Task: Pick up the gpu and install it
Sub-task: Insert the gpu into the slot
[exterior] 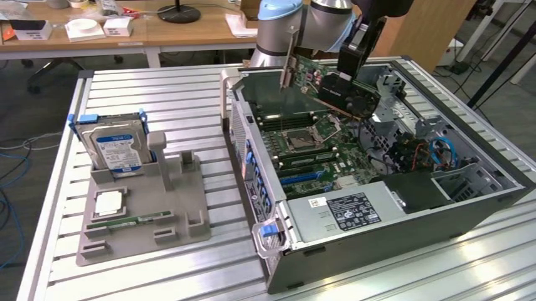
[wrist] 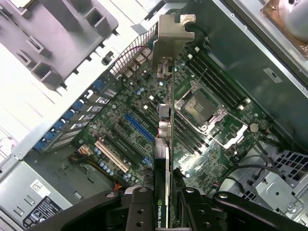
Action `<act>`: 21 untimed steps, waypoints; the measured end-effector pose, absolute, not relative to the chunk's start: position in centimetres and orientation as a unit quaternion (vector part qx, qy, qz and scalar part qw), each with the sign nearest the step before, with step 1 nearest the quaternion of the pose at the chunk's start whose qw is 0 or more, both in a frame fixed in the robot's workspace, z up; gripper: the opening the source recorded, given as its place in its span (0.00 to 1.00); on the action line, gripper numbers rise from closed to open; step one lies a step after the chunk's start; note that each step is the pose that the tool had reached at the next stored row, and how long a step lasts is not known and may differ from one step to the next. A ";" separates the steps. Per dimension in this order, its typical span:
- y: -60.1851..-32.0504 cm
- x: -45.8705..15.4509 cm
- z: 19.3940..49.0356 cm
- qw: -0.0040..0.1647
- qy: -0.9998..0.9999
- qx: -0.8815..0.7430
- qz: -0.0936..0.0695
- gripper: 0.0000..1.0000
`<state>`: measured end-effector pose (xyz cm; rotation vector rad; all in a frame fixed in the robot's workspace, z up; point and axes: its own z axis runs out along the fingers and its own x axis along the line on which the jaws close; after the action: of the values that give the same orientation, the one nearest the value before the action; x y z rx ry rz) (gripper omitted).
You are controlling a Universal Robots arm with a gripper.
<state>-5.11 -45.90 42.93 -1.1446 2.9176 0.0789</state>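
Note:
The gpu [exterior: 333,88] is a thin dark card with a silver bracket [exterior: 288,63] at one short end. It hangs tilted in the air over the open computer case [exterior: 251,169]. My gripper [exterior: 356,59] is shut on its upper edge. In the wrist view the gpu [wrist: 163,144] runs edge-on away from my gripper [wrist: 164,214], its bracket [wrist: 169,43] at the far end. The black fingers [wrist: 139,207] press on both sides of the card. Below it lies the motherboard [wrist: 192,144], with a blue slot [wrist: 139,126] close beside the card's line.
A grey holder tray [exterior: 147,235] stands at the exterior view's left. It carries an upright hard drive [exterior: 117,147], a small chip [exterior: 109,202] and a green memory stick [exterior: 125,221]. A power supply [exterior: 352,210] fills the case's near end. Blue cables [exterior: 440,153] lie at its right.

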 end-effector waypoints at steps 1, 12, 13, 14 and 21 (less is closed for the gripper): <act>-45.9 -5.1 42.9 0.003 0.930 -0.367 0.025 0.26; -45.9 -5.1 42.9 0.003 0.922 -0.386 0.025 0.26; -45.9 -5.1 42.9 0.003 0.921 -0.389 0.025 0.26; -45.9 -5.1 42.9 0.003 0.920 -0.391 0.025 0.26; -45.9 -5.1 42.9 0.002 0.913 -0.407 0.025 0.26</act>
<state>-5.11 -45.90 42.93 -1.2772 2.8646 0.0793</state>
